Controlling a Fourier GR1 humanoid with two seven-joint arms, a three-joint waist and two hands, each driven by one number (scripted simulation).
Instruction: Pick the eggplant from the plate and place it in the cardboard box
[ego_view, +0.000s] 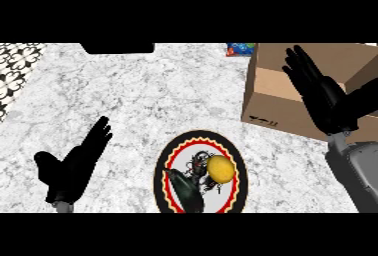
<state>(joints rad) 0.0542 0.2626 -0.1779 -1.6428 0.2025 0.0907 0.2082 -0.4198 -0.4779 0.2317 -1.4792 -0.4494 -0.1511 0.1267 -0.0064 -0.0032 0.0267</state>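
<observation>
A round plate (168, 165) with a red, black and yellow rim lies at the lower middle of the marble counter. On it rests a dark eggplant (184, 190) toward the lower left, and a yellow round item (222, 169) lies beside it at the upper right. The brown cardboard box (277, 95) stands at the upper right. My right hand (319, 97) is open, fingers straight, in front of the box and well away from the plate. To the left of the plate my left hand (72, 167) is open with fingers up, holding nothing.
A black object (118, 48) sits at the counter's far edge. A blue and red packet (240, 49) lies just left of the box's far corner. A black-and-white patterned surface (16, 67) borders the counter at the left.
</observation>
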